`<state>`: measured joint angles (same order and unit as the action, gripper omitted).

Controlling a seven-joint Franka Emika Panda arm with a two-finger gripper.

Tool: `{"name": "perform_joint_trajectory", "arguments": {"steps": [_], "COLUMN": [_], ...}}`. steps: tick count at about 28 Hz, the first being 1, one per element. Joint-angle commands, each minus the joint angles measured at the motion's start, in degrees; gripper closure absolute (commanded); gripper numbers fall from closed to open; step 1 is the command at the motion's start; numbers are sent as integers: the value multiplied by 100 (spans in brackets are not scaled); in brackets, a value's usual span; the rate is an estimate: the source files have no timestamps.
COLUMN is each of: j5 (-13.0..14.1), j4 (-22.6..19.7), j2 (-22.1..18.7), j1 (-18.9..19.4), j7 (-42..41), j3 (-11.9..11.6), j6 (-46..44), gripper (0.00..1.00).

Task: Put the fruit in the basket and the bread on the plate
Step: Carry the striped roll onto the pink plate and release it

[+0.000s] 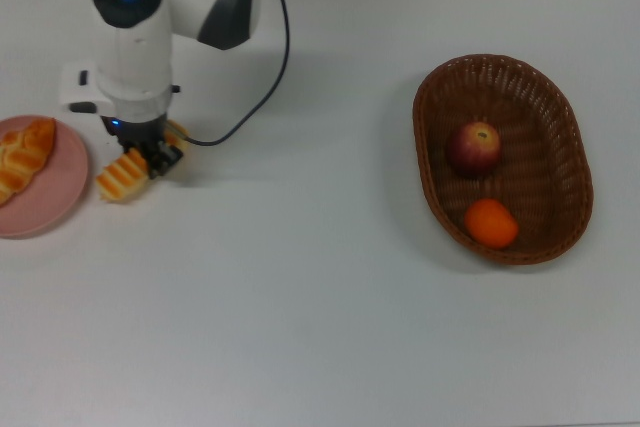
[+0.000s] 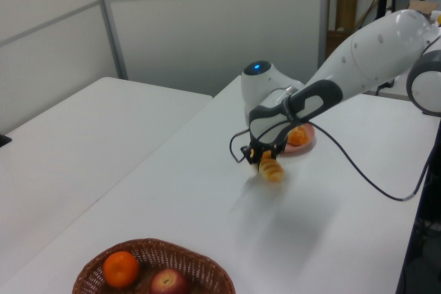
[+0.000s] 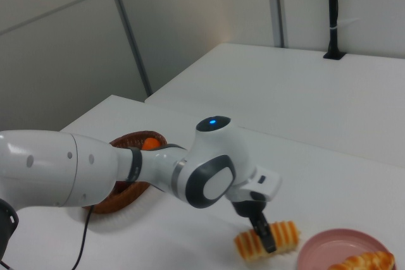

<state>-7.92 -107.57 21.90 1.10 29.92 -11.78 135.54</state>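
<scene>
White table surface [image 1: 330,307] fills the scene, plain and matte, and behind it in the left view stand pale wall panels with grey vertical strips [image 2: 103,12]; a second white table is visible beside the first one. The gripper [image 1: 140,162] of the white arm [image 1: 135,37] is clenched on the ridged roll [image 1: 120,179], holding it across the middle, as the right view shows with a dark finger [image 3: 264,234] in front of the roll. The roll is near the top view's left edge, just beside the rim of the pink plate [image 1: 60,197], and I cannot tell if it touches the table. Its long axis runs diagonally in the top view, one end pointing to the near left and toward the plate, the other showing past the gripper. On the plate lies the braided loaf [image 1: 22,159], with its long axis also diagonal, partly cut by the top view's left edge. Well apart, on the top view's right, sits the wicker basket [image 1: 560,117], its long oval running from far to near, and inside are the apple [image 1: 474,148] and, nearer, the tangerine [image 1: 491,223]. A black cable [image 1: 270,57] hangs from the arm.
</scene>
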Motion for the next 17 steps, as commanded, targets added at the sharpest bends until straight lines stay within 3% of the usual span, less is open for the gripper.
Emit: {"name": "perform_joint_trajectory", "arguments": {"steps": [1, 2, 6, 12, 17], "j5": [307, 500, 747, 792, 783], "j4": [385, 490, 701, 1061, 1168], "j2": [-10, -1, -10, 209, 420], "j1": [-233, -268, -408, -803, -918], "j7": [-311, -390, -531, -706, -812], "j3": [35, 35, 18, 18, 18], "j6": [7, -1, -10, -1, 16], "gripper": [100, 100, 100, 100, 100]}}
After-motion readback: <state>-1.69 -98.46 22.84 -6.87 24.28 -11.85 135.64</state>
